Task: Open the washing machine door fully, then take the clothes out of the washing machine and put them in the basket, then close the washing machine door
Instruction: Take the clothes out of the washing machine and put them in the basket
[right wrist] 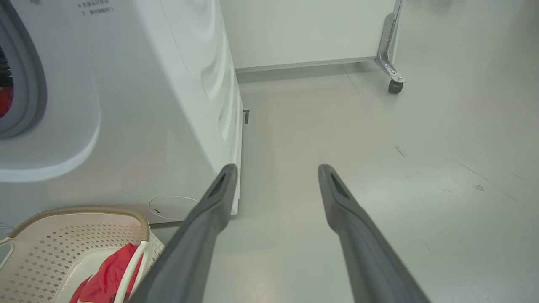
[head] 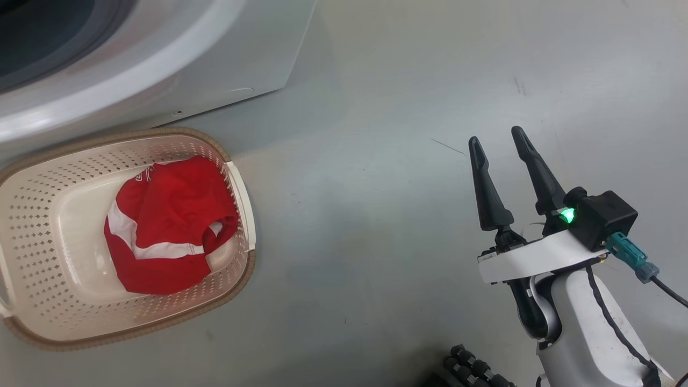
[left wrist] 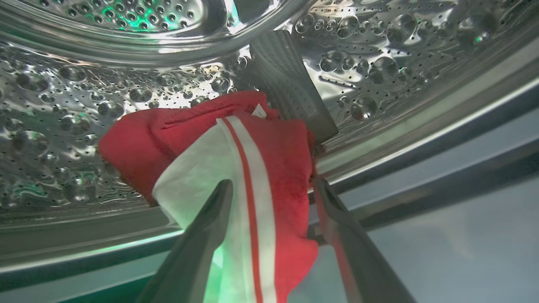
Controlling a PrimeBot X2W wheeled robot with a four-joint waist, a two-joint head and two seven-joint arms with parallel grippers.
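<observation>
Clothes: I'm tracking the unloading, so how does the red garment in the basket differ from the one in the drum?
The garment in the basket lies crumpled and untouched; the garment in the drum sits between the open left pincer's fingers. The basket garment is unloaded; the drum garment waits at the lip of the drum. Both are red with white stripes.

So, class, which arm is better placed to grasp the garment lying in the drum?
Left: its open pincer straddles the red garment inside the drum; the right pincer hangs open over the floor.
</observation>
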